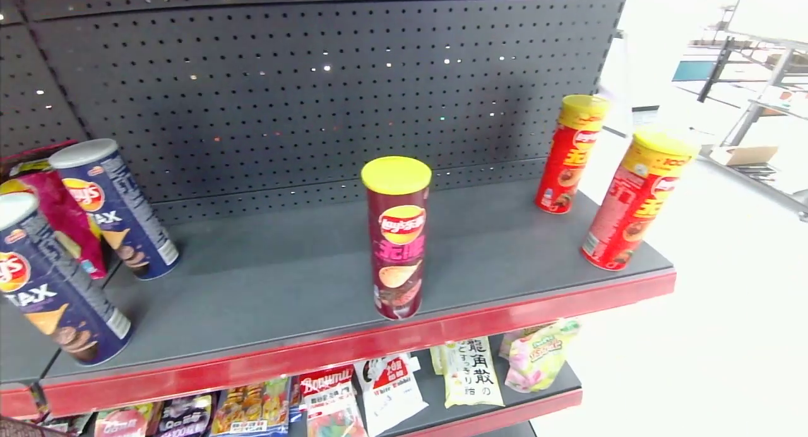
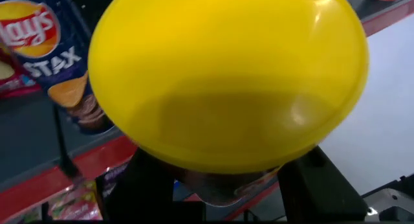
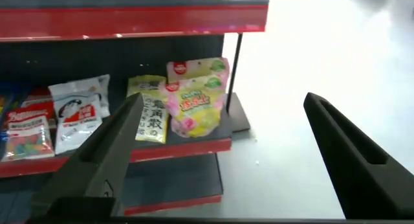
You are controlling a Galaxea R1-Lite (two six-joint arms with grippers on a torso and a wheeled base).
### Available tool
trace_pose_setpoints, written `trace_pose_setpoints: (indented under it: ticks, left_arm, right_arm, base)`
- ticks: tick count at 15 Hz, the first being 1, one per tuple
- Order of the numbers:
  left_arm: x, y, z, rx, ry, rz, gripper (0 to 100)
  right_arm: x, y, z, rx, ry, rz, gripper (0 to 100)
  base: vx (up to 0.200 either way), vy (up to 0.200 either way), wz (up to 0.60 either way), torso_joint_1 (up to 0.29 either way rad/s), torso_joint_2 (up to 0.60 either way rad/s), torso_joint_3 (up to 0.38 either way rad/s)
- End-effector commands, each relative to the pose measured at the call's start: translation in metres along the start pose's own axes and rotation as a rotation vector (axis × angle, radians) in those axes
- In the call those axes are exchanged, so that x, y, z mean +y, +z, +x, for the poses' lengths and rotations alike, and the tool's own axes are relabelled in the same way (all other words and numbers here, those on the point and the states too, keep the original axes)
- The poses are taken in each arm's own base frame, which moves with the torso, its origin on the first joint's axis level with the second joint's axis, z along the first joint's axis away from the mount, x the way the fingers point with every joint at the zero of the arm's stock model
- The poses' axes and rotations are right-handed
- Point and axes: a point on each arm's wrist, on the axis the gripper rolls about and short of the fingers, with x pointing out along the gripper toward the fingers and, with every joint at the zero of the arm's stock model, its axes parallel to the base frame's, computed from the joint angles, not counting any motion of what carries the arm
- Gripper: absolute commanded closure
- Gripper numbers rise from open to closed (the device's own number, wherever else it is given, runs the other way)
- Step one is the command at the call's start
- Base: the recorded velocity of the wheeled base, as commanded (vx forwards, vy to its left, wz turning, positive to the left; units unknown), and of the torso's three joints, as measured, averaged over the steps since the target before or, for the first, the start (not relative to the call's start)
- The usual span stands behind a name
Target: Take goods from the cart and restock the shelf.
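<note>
Yellow lid of the chip can (image 2: 226, 81) sits right against the left wrist camera. You have that can clamped in your left hand (image 2: 223, 182): a dark finger (image 2: 139, 191) shows at each side of the body, just under the lid. Beyond the hand runs the red front lip (image 2: 77, 162) of the shelf, and past the lip a blue can (image 2: 61, 62) stands upright. By my reading the chip can is short of the lip, not yet over the shelf.

From the right wrist, your right hand (image 3: 225, 104) is spread wide with nothing between its fingers. Snack bags (image 3: 194, 98) lie on a lower shelf (image 3: 174, 149), well beyond it.

Head view gives you what the lid blocks from the left wrist camera: the layout of the shelf (image 1: 284, 279). A maroon can (image 1: 398, 235) with a matching yellow lid stands at the lip. One red can (image 1: 571, 153) and a second red can (image 1: 637, 200) stand off toward your right hand's side, and two blue cans (image 1: 53, 285) toward your left hand's side.

You look to be mid-delivery: picked, not yet placed. Next, I'd say, raise the can over the lip, set it upright in the gap beside the maroon can, then let go.
</note>
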Motion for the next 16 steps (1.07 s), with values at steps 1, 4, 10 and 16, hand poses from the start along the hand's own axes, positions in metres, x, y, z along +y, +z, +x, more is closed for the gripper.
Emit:
trace_pose_setpoints:
  ticks: [1,4,10,16]
  left_arm:
    - [0.000,0.001,-0.001,-0.004,0.001,0.002,100]
    - [0.001,0.006,0.001,-0.026,0.001,0.007,100]
    - [0.003,0.012,0.009,-0.027,-0.002,0.007,100]
    - [0.003,0.012,0.010,-0.021,-0.002,0.005,100]
  right_arm:
    - [0.000,0.000,0.000,0.005,0.005,0.004,0]
    - [0.001,-0.001,0.001,-0.002,0.052,0.010,0]
    - [0.005,-0.009,0.006,-0.025,0.142,0.045,0]
    - [0.007,-0.009,0.004,-0.047,-0.012,0.060,0]
  base:
    - [0.000,0.000,0.00,0.000,0.00,0.000]
    - [0.000,0.000,0.00,0.000,0.00,0.000]
    - [0.000,0.000,0.00,0.000,0.00,0.000]
    - [0.000,0.000,0.00,0.000,0.00,0.000]
